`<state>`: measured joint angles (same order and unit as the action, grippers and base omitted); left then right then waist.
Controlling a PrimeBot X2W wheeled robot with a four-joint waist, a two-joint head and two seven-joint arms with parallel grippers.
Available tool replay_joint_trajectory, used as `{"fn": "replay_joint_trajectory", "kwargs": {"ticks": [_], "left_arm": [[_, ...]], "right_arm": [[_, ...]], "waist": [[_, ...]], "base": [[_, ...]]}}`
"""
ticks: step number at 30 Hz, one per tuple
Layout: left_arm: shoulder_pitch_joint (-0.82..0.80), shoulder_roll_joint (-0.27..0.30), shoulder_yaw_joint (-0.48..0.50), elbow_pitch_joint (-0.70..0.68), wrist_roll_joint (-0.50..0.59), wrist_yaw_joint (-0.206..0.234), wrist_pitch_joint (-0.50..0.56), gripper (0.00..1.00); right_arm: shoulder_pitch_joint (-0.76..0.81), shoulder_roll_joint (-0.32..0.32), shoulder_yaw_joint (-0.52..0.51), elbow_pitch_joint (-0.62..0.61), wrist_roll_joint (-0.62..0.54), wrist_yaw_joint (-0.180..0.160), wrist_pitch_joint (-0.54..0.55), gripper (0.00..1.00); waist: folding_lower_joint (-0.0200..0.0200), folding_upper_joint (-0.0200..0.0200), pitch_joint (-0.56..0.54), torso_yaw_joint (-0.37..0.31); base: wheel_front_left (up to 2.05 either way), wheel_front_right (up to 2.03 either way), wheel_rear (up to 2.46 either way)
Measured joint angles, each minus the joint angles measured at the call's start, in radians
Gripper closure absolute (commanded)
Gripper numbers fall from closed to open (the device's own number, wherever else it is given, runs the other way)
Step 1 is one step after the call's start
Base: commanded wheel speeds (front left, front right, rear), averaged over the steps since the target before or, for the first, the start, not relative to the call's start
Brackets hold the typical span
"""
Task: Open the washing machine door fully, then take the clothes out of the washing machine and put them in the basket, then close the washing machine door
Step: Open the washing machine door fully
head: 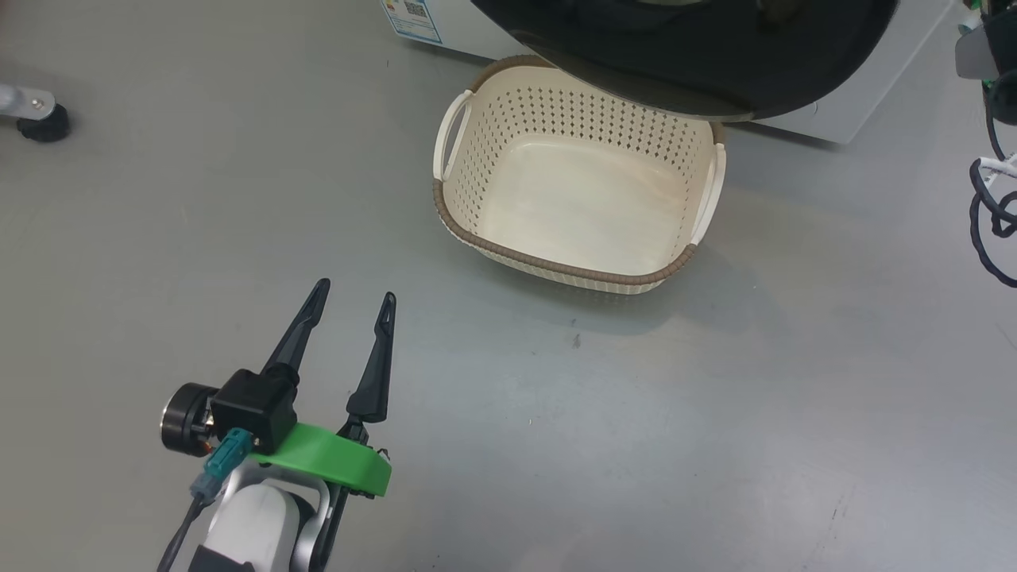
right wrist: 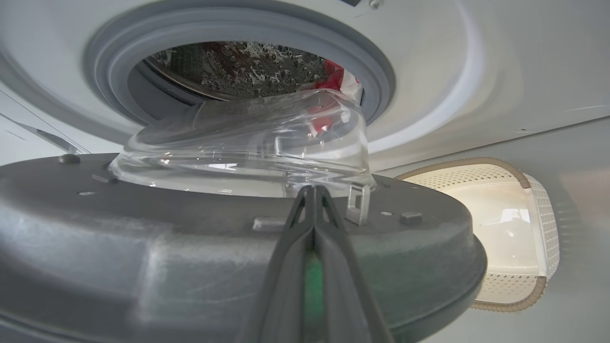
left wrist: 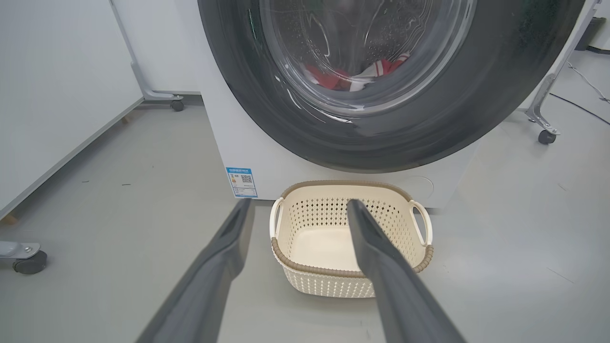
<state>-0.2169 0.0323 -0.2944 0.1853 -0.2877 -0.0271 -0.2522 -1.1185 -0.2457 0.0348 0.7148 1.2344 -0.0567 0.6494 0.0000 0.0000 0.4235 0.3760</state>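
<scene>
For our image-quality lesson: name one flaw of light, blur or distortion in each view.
Head view: soft shadow beside the basket. Left wrist view: near fingers blurred, glare on the door. Right wrist view: right gripper out of focus.

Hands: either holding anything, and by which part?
Nothing held. Right hand is shut empty, tips at the inner face of the washing machine door. Left hand is open over the floor.
</scene>
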Motion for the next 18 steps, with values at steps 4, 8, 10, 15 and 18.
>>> {"fn": "replay_joint_trajectory", "kwargs": {"ticks": [4, 8, 10, 15, 18], "left_arm": [[-0.003, 0.0, 0.0, 0.004, 0.0, 0.002, 0.0, 0.0], [-0.003, 0.0, 0.0, 0.01, 0.0, 0.004, 0.0, 0.0], [-0.003, 0.0, 0.0, 0.012, 0.0, 0.004, 0.0, 0.0], [-0.003, 0.0, 0.001, 0.016, 0.0, 0.004, 0.0, 0.0], [-0.003, 0.0, 0.001, 0.016, 0.0, 0.005, 0.0, 0.0]], "right_arm": [[0.001, 0.007, -0.006, 0.025, 0.013, 0.003, 0.015, 1.0], [0.01, 0.021, -0.026, 0.048, 0.048, 0.004, 0.021, 1.0], [0.018, 0.026, -0.026, 0.055, 0.05, 0.013, 0.029, 1.0], [0.037, 0.049, -0.031, 0.075, 0.071, 0.025, 0.041, 1.0], [0.051, 0.072, -0.034, 0.087, 0.086, 0.031, 0.044, 1.0]], "waist": [[0.0, 0.0, -0.011, -0.001], [0.0, 0.0, -0.025, -0.004], [0.0, 0.0, -0.033, -0.005], [0.0, 0.0, -0.052, -0.009], [0.0, 0.0, -0.063, -0.012]], "base": [[0.0, 0.0, 0.0], [0.0, 0.0, 0.0], [0.0, 0.0, 0.0], [0.0, 0.0, 0.0], [0.0, 0.0, 0.0]]}}
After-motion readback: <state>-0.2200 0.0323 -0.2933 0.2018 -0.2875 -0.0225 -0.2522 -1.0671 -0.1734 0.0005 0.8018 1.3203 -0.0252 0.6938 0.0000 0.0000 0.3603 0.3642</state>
